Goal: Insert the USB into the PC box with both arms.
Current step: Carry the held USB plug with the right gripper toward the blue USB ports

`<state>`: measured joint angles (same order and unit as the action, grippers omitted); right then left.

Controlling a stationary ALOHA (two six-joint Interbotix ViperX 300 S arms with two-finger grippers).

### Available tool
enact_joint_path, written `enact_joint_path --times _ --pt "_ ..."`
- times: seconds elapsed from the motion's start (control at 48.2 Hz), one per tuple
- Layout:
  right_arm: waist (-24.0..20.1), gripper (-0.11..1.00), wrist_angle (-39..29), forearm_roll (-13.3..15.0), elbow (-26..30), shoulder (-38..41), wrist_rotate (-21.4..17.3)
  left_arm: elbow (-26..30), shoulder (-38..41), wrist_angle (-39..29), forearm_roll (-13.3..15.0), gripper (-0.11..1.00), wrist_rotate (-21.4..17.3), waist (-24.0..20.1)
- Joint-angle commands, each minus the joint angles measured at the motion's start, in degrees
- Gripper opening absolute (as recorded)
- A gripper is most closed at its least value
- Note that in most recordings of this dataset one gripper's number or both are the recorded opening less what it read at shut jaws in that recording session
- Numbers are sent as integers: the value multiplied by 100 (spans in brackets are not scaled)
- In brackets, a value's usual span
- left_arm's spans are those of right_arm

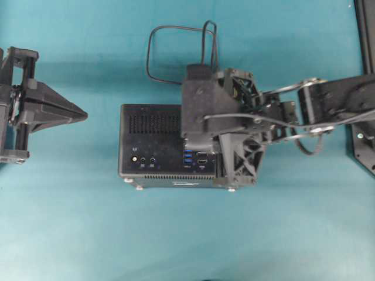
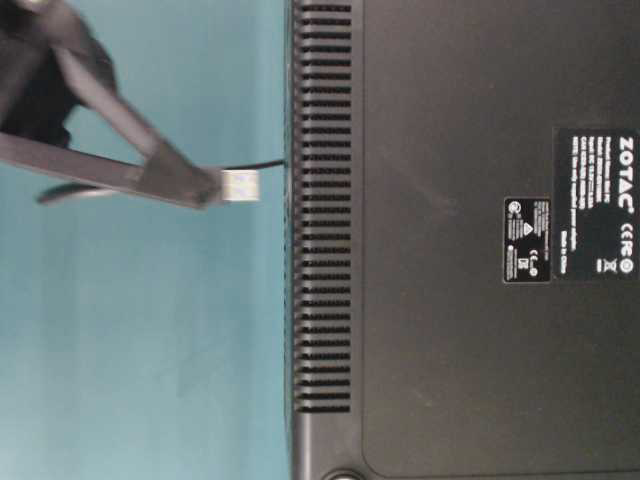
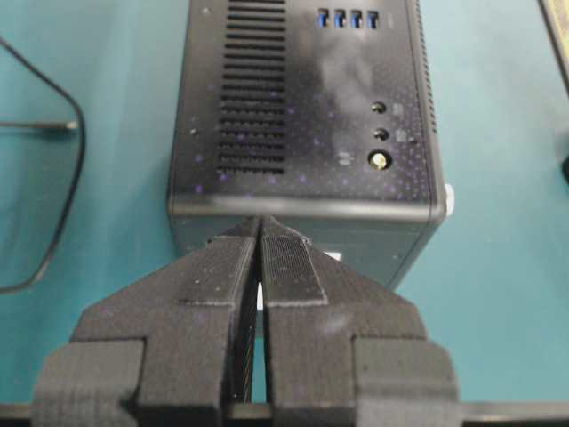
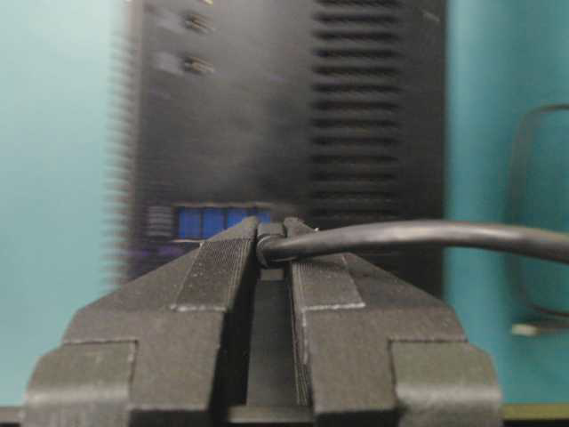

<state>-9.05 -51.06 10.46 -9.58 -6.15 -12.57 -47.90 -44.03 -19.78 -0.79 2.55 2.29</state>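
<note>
Teal cloth (image 1: 70, 222), PC box (image 1: 149, 140), USB (image 1: 176, 52) cable behind.

Teal counter (image 1: 70, 222) spread flat under everything, faint creases in its cloth-like surface, black frame piece (image 1: 366, 35) standing at the counter's far right edge

Table (image 1: 70, 222) covered edge to edge in teal cloth, matte, faintly mottled. Same teal fills the left half of the table-level view and both margins of each wrist view. Light even and diffuse from above; soft dark shadows close under objects, a dimmer band across the far part in the overhead view. Black frame strip (image 1: 364, 29) runs down the top right corner. No walls, floor or windows in view.
</note>
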Motion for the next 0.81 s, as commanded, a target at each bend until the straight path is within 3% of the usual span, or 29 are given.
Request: enact_joint_path --times 0.0,0.788 --pt "26 10 18 105 167 -70 0 70 -9 53 -18 0 9 -9" --pt "44 10 176 114 62 158 18 44 0 114 -9 0 9 -9"
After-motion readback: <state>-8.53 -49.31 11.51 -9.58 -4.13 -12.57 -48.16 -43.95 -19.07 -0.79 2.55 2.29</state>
